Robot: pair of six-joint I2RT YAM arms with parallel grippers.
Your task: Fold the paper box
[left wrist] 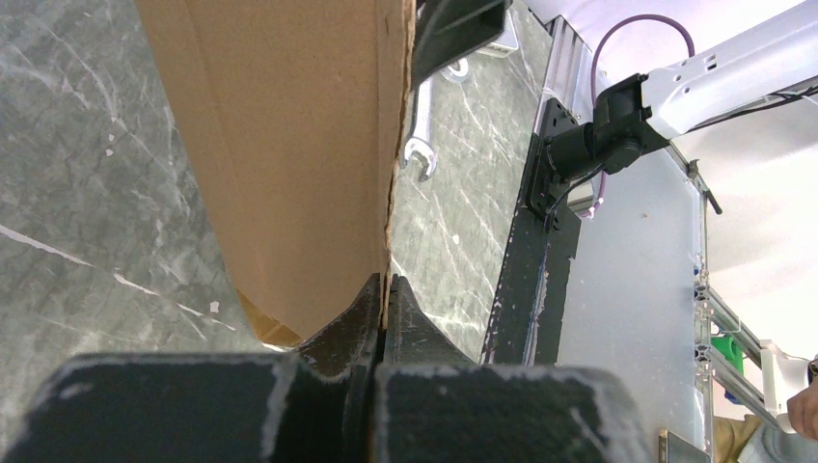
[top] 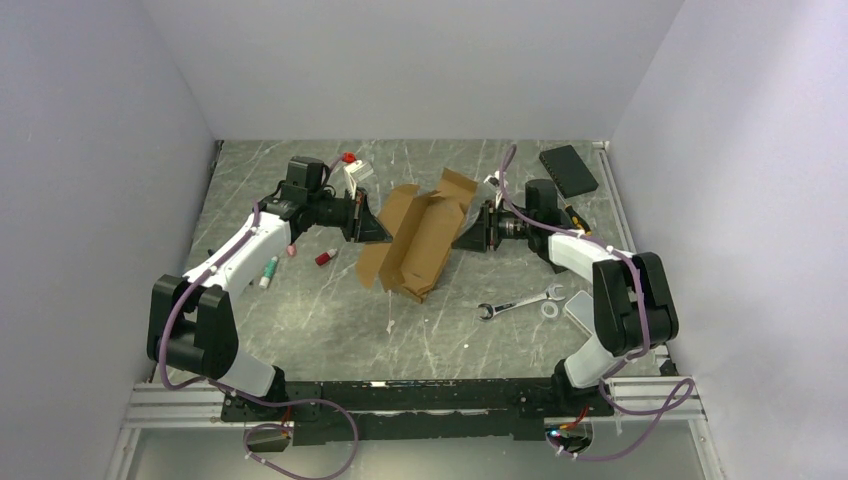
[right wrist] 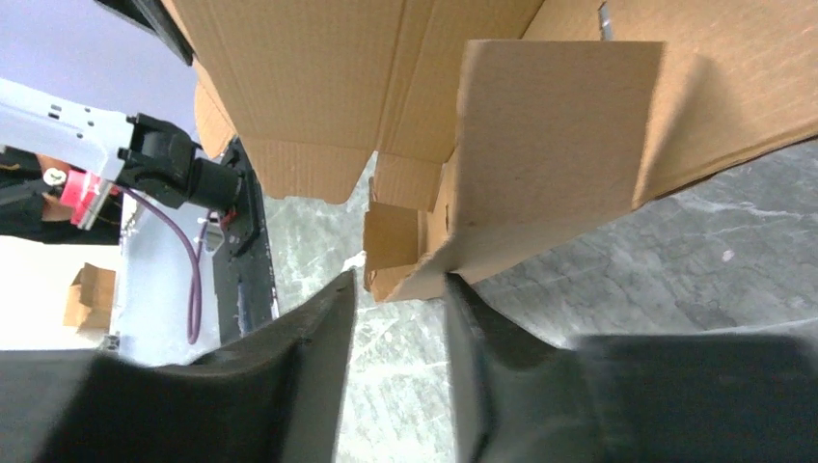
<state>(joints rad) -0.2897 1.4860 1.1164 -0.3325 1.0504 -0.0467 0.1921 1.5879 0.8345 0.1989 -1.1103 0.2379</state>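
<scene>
- Left arm (top: 245, 245): smooth white link shells between chunky black joint housings, mounted at the left end of the black base rail (top: 420, 410).
- Right arm (top: 585, 252): the same white shells and black housings, mounted at the rail's right end.
- A purple cable (top: 172, 322) runs along the outside of each arm and loops out just below the rail.
- Left gripper (left wrist: 386, 289): matte black body with wedge-shaped fingers (left wrist: 357, 323) that narrow to thin tips. The edges are scuffed whitish.
- Right gripper (right wrist: 400, 280): black, with matte, wedge-shaped fingers (right wrist: 318, 333) that narrow to thin tips.
</scene>
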